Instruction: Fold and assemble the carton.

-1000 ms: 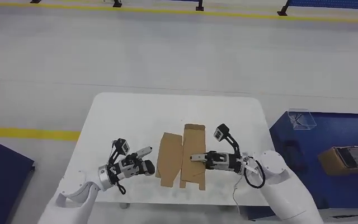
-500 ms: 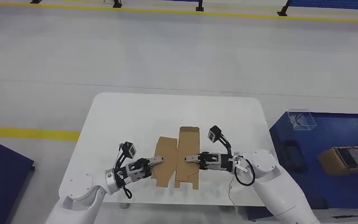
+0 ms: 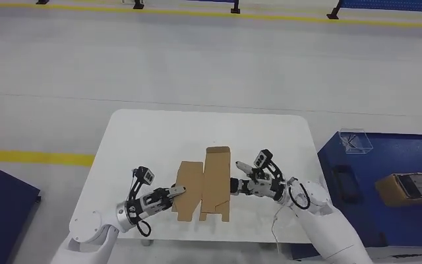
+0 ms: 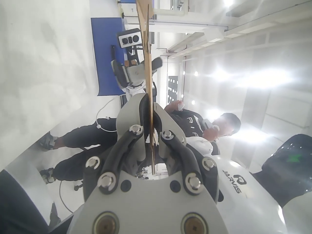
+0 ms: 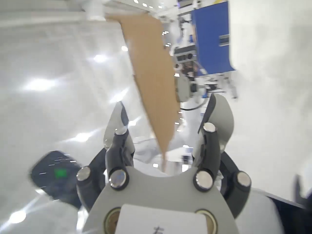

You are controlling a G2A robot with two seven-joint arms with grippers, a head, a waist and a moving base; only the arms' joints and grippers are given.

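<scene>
A flat brown carton (image 3: 201, 185) hangs well above the white table (image 3: 132, 145), near its front middle. My left gripper (image 3: 178, 191) is shut on the carton's left edge. In the left wrist view the carton (image 4: 147, 49) runs edge-on out from between the closed fingers of the left gripper (image 4: 148, 103). My right gripper (image 3: 234, 185) is at the carton's right edge. It stands open in the right wrist view (image 5: 168, 105), with the carton sheet (image 5: 153, 74) passing between its spread fingers and touching neither.
A blue stand (image 3: 376, 171) sits off the table's right side with a small clear box (image 3: 355, 140) on it. A cardboard box (image 3: 402, 185) lies farther right. The table's back half and left side are bare.
The carton has shifted left. My left gripper came in from the left and closed on its left edge. The right gripper has turned at the right edge and now stands open.
</scene>
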